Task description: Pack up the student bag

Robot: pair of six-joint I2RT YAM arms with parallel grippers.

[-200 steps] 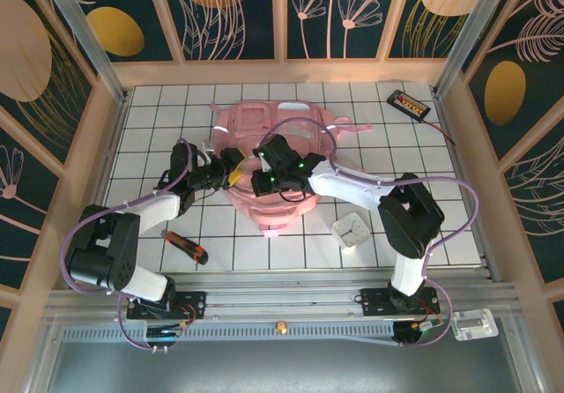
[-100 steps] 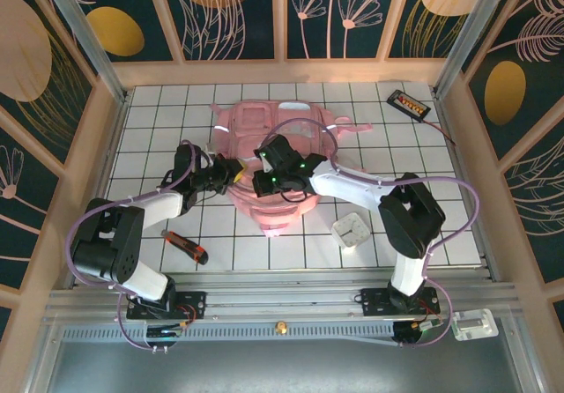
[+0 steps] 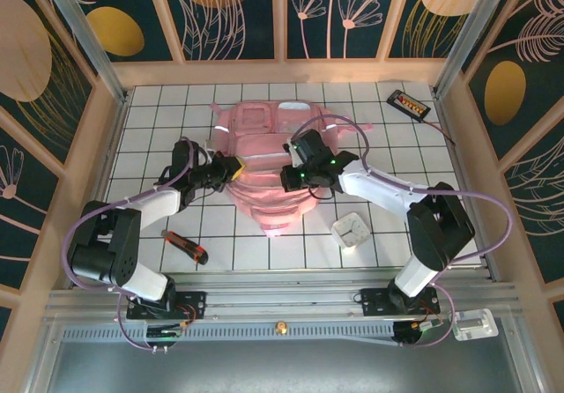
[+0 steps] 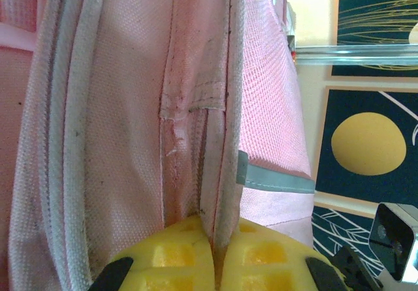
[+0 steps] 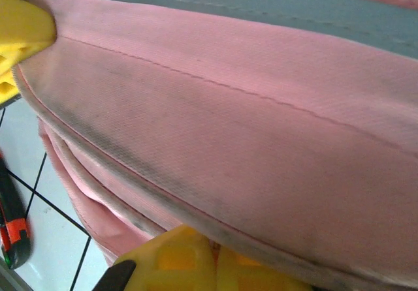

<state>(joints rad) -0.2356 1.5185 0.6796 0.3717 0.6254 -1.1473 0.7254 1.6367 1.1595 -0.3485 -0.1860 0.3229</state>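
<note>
Between left jaws and right jaws, student bag (image 3: 264,137), fabric pinched by both

The backpack (image 3: 269,159) lies mid-tabletop (image 3: 441,199). A cutter (image 3: 185,247) lies near-left of it, a small box (image 3: 355,230) near-right, and a small device (image 3: 409,104) far-right.

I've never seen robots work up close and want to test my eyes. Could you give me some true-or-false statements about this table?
1. The left pincer is pinching a seam of the student bag. True.
2. The orange-and-black cutter lies inside the bag. False: it lies on the white tiles, near the left arm.
3. The white square object sits on the tiles, apart from the bag. True.
4. The black gadget rests on top of the bag. False: it lies on the tiles at the far right corner.
</note>
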